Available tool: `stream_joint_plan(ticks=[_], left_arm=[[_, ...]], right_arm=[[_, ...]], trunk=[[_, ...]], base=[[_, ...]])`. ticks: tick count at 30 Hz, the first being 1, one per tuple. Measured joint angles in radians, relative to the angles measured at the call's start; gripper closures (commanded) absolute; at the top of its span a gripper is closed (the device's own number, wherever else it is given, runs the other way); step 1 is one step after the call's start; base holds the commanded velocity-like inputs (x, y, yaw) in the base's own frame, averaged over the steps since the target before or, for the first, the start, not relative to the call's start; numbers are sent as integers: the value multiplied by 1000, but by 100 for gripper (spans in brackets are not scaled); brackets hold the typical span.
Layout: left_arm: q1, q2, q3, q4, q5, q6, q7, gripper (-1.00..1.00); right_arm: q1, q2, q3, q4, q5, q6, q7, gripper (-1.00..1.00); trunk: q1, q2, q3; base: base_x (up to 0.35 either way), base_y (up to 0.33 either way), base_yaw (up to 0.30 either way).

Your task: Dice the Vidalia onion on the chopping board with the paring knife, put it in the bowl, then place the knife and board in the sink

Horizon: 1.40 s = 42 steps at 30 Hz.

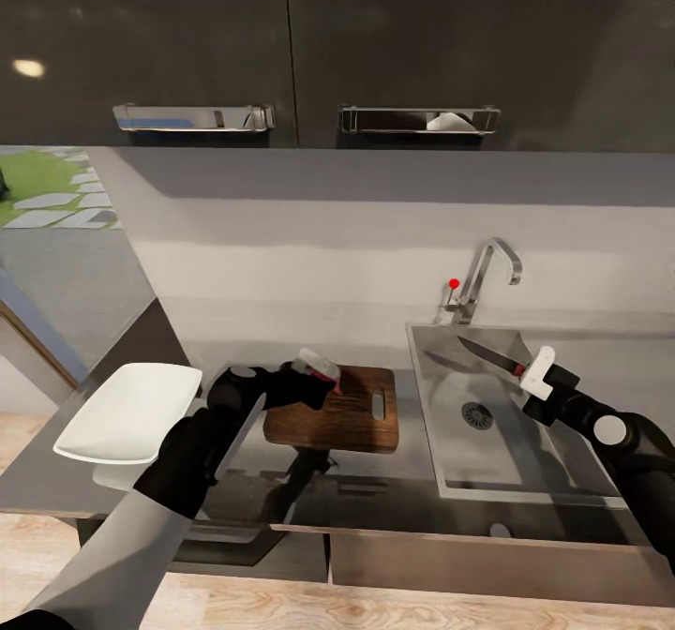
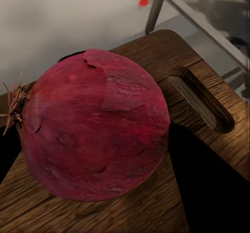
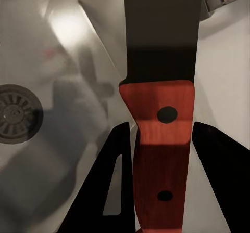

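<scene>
Paring knife (image 1: 494, 357) over sink (image 1: 441, 480); onion (image 2: 94, 124) on chopping board (image 1: 361, 419)

1. Home kitchen, simulator render.
2. Far wall: glossy black upper cabinets (image 1: 281, 39) w/ chrome bar handles (image 1: 194, 117).
3. Right: steel sink (image 1: 450, 461) w/ round drain (image 1: 476, 414) & angular chrome tap (image 1: 487, 278), red dot beside it.
4. Dark glossy desk (image 1: 375, 499) carries wooden chopping board (image 1: 352, 419) & white bowl (image 1: 127, 414).
5. Near: pale wood-plank floor (image 1: 328, 607). Far left: window (image 1: 47, 189) onto lawn & stepping stones.
</scene>
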Motion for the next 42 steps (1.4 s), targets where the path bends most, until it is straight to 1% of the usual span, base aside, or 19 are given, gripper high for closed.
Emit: stream_joint_plan(ticks=[10,14,16,17,20,28,33,42], left_arm=[[0,2,1,4,0,-3,-12,100],[0,3,3,24,-1,-4,-13,100],[0,3,4,41,-1,-17,-13,100],[0,3,5,52,-1,-40,-13,100],[0,3,5,70,-1,-57,-13,100],[0,2,7,128,-1,-69,-13,100],[0,2,7,137,0,-95,-13,100],[0,2,7,138,0,-103,-13,100]], right_arm=[[0,0,0,0,1,0,0,100],[0,0,0,0,1,1,0,100],[0,0,0,0,1,1,0,100],[0,0,0,0,1,1,0,100],[0,0,0,1,1,1,0,100],[0,0,0,1,1,0,0,100],[0,0,0,1,1,1,0,100],[0,0,0,1,1,1,0,100]], trunk=[[0,0,0],[0,0,0],[0,0,0],[0,0,0],[0,0,0],[0,0,0],[0,0,0],[0,0,0]], base=[[0,0,0],[0,0,0],[0,0,0],[0,0,0],[0,0,0],[0,0,0],[0,0,0],[0,0,0]])
